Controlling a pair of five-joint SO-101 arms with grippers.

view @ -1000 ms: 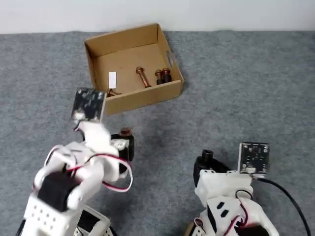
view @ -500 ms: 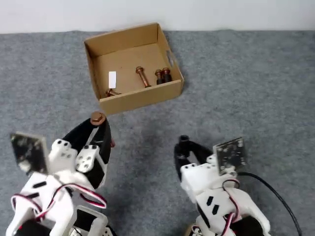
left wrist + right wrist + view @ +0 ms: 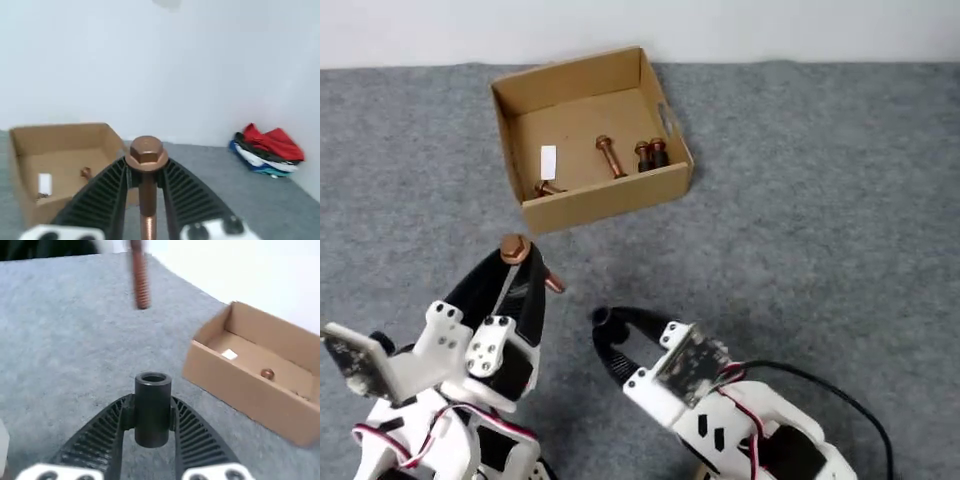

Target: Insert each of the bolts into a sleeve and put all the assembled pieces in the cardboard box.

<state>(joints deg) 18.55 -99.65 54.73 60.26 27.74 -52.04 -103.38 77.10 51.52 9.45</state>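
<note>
My left gripper point(image 3: 518, 262) is shut on a copper bolt point(image 3: 146, 180), gripped just under its hex head, with the threaded end sticking out toward the other arm point(image 3: 553, 284). A little to its right, my right gripper point(image 3: 610, 330) is shut on a black sleeve point(image 3: 152, 408) whose open bore faces up. The bolt's threaded tip point(image 3: 140, 280) hangs above and beyond the sleeve, apart from it. The cardboard box point(image 3: 665, 182) stands at the back of the table with assembled pieces point(image 3: 651, 153) and a bolt point(image 3: 611, 157) inside.
Grey carpet point(image 3: 820, 210) covers the table. A white label point(image 3: 548, 160) lies in the box. A pile of red and blue cloth point(image 3: 267, 148) lies far off by the wall. A white wall runs behind the box.
The left arm turned and raised the bolt higher. The right arm turned and carried the sleeve leftward toward the bolt.
</note>
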